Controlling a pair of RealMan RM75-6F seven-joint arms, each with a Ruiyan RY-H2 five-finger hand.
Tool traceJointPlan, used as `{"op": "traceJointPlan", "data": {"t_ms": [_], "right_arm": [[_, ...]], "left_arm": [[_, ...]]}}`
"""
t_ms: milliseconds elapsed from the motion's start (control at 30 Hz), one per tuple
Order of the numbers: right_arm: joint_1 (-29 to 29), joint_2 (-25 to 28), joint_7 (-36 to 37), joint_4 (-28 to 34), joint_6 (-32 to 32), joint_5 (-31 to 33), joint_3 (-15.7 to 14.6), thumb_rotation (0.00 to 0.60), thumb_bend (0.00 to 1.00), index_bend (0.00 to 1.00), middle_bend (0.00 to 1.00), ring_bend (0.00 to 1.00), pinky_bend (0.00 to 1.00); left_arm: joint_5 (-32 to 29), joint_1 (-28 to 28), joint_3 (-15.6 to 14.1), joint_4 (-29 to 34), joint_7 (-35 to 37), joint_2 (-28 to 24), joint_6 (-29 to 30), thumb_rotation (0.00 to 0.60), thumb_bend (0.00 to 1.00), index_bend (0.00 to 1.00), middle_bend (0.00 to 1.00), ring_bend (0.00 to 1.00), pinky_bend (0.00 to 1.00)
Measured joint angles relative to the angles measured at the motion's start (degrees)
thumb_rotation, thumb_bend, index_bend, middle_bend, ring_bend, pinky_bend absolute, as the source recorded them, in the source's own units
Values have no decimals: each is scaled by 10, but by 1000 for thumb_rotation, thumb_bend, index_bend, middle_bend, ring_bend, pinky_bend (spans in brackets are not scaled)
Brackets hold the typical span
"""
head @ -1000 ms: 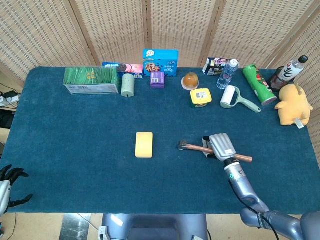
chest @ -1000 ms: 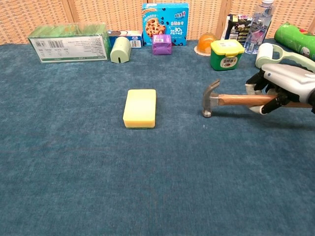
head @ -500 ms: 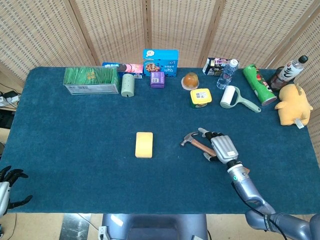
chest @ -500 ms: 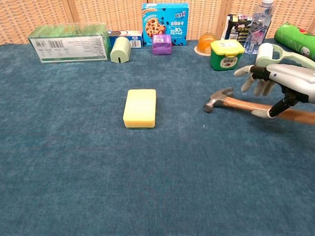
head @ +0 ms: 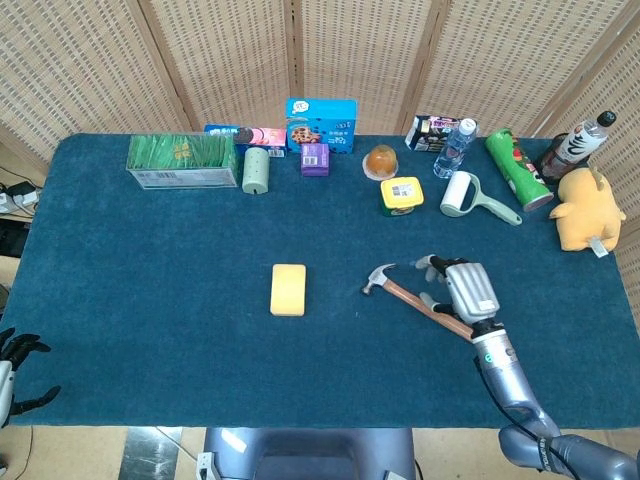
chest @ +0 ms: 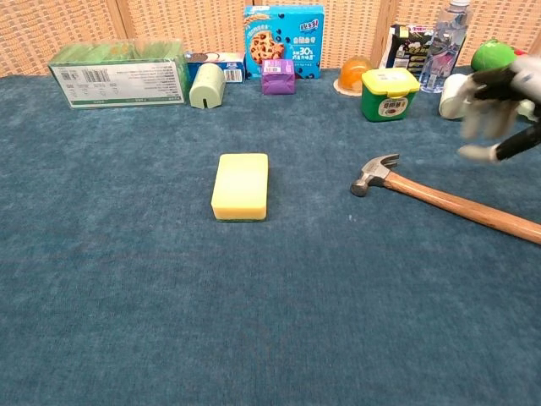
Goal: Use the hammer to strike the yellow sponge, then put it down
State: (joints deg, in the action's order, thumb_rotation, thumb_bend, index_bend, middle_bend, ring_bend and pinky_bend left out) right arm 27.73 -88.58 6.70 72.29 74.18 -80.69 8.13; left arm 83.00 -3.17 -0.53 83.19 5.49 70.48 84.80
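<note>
1. At the right hand (head: 465,290): open, with fingers spread and nothing held. Seen blurry at the right edge of the chest view (chest: 499,110), lifted up off the table.
2. Just under and beside that hand: the hammer with the brown wooden handle and grey metal head (head: 420,300). Lying flat on the dark blue table cloth (head: 150,300). No touching between hand and handle in the chest view; hard to tell in the head view, with the hand right over the handle.
3. Long way of the hammer (chest: 439,199): slanted, with the metal head pointing left toward the sponge. Handle end out to the right, closer to the robot, and going off the right edge of the chest view.
4. Further left, past the metal head: the yellow block-shaped sponge (head: 288,289). Flat on the cloth, well apart from the hammer (chest: 241,186), with bare cloth between.
5. Far off at the bottom left corner of the head view: the left hand (head: 15,355), fingers apart, holding nothing, well away from hammer and sponge.
6. Best guess: the put-down part looks done, with the hammer resting alone. For any new grab, much nearer for the right hand, reaching down onto the middle of the handle.
</note>
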Motion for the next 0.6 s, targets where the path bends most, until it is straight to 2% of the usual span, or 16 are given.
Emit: {"op": "traceJointPlan", "data": {"t_ms": [100,200,333,500,600], "right_arm": [[-31,8,-17,1,55,0,4,600,342,698,862,942,801],[-64,28,-52,16,89,0,1,600,360,699,862,937,801],[-111,63,-86,51,111,5,-18,600,362,699,855,926,802],[-161,101,-92,92,133,7,-47,600,363,694,843,892,801],[-184,117,-98,114,143,6,-60,600,363,661,801,845,758]], "left_arm": [[-1,1,5,-17,3,-1,3,600,162,361,248,82,97],[0,2,9,-21,11,-2,9,600,161,361,248,86,98],[12,2,13,-31,24,4,28,600,161,360,258,113,97],[25,1,11,-44,23,14,37,600,161,360,263,114,97],[23,0,10,-38,9,16,36,600,162,361,262,114,97]]}}
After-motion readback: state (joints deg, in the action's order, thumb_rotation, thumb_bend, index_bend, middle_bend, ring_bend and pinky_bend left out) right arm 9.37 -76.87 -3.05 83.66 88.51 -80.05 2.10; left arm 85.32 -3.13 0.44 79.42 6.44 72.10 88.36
